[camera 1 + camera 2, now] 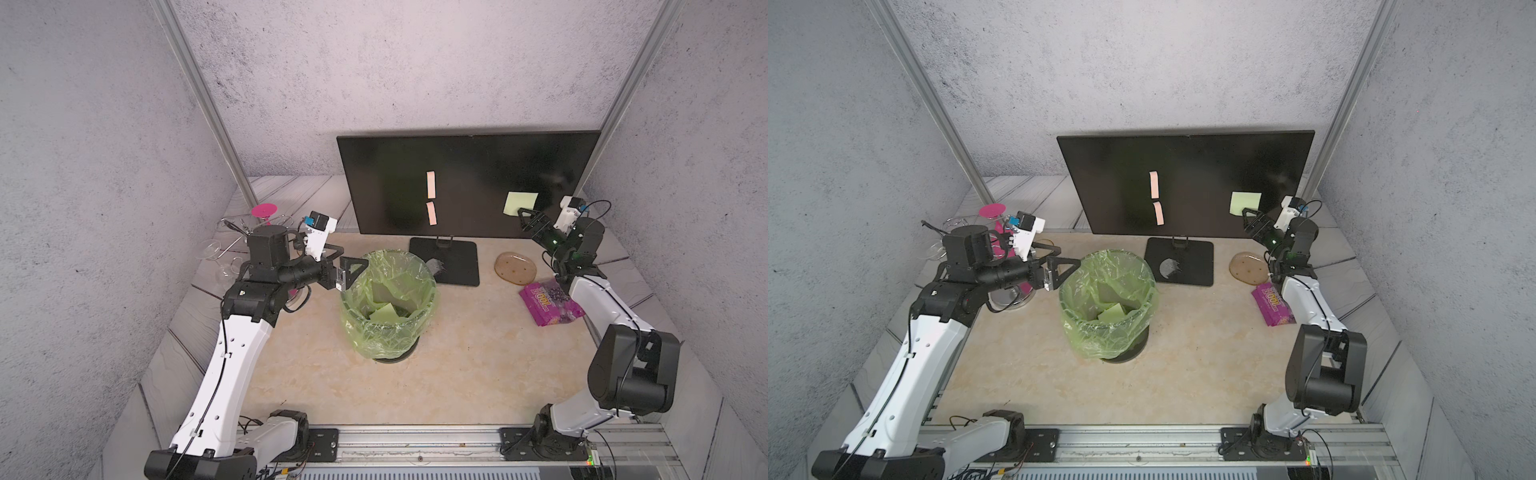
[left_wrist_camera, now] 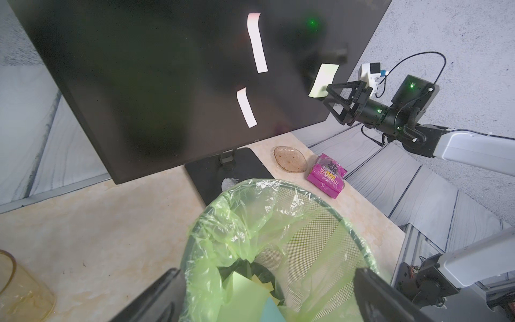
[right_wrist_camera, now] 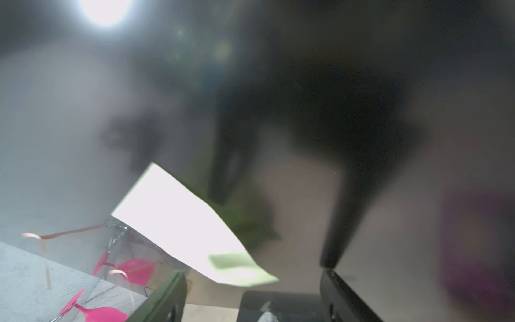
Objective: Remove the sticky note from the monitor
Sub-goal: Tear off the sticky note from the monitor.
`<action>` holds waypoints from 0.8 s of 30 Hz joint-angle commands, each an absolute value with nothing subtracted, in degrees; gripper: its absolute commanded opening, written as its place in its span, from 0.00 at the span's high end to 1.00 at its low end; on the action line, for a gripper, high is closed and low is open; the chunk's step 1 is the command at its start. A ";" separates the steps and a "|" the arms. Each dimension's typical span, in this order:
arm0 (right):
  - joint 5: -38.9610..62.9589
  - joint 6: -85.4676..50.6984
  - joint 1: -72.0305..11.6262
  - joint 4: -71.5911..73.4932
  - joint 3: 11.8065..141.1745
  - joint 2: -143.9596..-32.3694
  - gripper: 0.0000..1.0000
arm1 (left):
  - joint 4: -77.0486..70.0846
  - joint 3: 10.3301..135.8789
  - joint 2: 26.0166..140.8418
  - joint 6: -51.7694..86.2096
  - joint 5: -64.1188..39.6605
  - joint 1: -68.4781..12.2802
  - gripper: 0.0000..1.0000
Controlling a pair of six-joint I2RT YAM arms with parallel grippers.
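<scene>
The black monitor [image 1: 465, 183] [image 2: 139, 83] stands at the back of the table. A pale green sticky note [image 1: 520, 203] [image 1: 1245, 203] [image 2: 324, 79] clings to its lower right area, and two pink strip notes [image 1: 431, 184] [image 1: 432, 213] are stuck near the middle. My right gripper [image 1: 522, 218] [image 1: 1246, 218] [image 3: 253, 276] is open right at the screen. In the right wrist view the green note's [image 3: 178, 223] loose lower corner hangs between the fingers. My left gripper [image 1: 355, 255] [image 2: 264, 278] hovers open and empty over the bin's rim.
A mesh bin with a green liner [image 1: 388, 307] stands mid-table and holds discarded notes. An amber dish [image 1: 515, 268] and a magenta packet [image 1: 548, 305] lie under the right arm. Glassware with a pink disc [image 1: 264, 210] sits at the back left. Walls enclose three sides.
</scene>
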State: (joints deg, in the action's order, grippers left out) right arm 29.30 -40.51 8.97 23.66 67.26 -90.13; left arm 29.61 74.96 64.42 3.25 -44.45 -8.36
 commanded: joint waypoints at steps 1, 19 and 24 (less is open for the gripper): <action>32.36 -41.34 9.14 27.95 70.16 -91.89 0.23 | 28.00 74.70 63.98 3.38 -45.62 -7.92 0.00; 38.97 -43.59 9.12 33.35 69.39 -91.17 0.55 | 28.44 75.15 64.34 3.34 -45.00 -7.98 0.00; 39.61 -44.41 9.12 33.57 68.18 -89.82 0.72 | 28.46 75.47 64.61 3.47 -44.98 -7.91 0.00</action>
State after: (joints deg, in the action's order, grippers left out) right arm 37.91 -44.01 9.28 31.90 69.04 -92.42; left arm 29.47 74.96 64.49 3.27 -44.40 -8.36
